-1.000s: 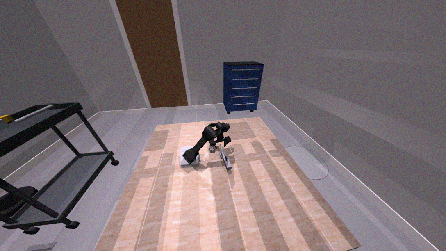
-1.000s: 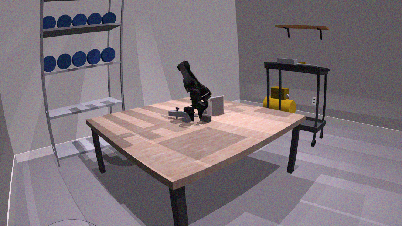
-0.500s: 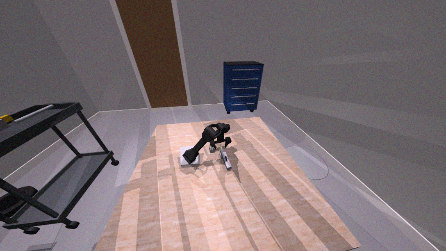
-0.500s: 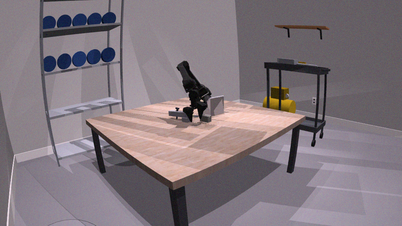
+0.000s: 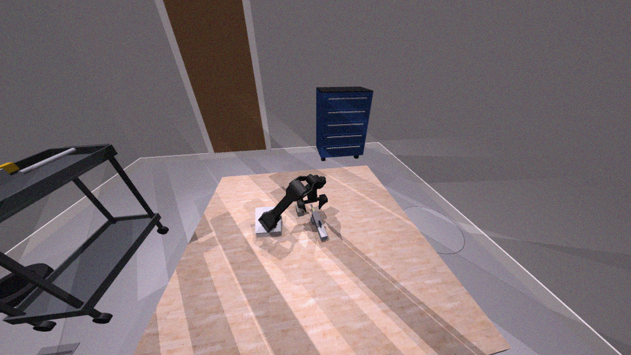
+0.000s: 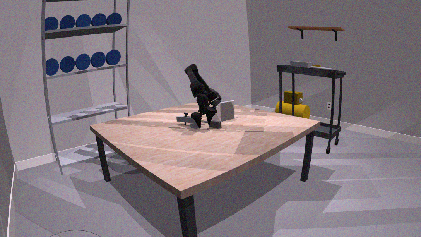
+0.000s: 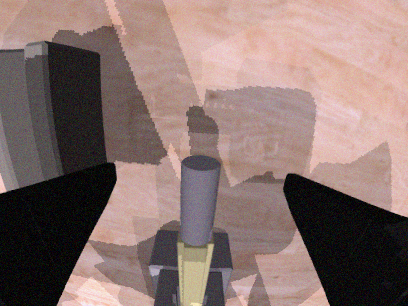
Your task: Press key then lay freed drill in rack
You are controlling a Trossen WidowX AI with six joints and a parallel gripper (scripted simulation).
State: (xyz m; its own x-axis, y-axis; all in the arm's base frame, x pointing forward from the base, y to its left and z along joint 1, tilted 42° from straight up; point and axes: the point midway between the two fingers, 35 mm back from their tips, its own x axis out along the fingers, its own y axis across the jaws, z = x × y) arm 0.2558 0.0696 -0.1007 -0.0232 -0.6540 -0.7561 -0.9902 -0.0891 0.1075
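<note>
The drill [image 6: 202, 121] [image 7: 200, 200] shows a grey round end and a yellow part at the end of the long grey holder [image 5: 323, 232] [image 6: 182, 119] [image 7: 167, 246]. The key [image 5: 319, 224] [image 6: 185, 114], a dark T-shaped pin, stands upright through the holder. My gripper [image 5: 311, 209] [image 6: 204, 125] [image 7: 201, 177] is wide open and points down. Its fingers are on either side of the drill's grey end, with gaps on both sides and nothing held. A low dark grey block [image 5: 299, 210] [image 6: 215, 124] [image 7: 75, 110], apparently the rack, lies beside one finger.
A pale box [image 5: 260, 230] [image 6: 226, 110] stands by the arm's base on the wooden table [image 5: 308, 304] [image 6: 188, 156]. A dark cart [image 5: 103, 247] [image 6: 308, 70], a blue drawer cabinet [image 5: 341, 123] and a shelf unit [image 6: 85, 113] stand away from the table.
</note>
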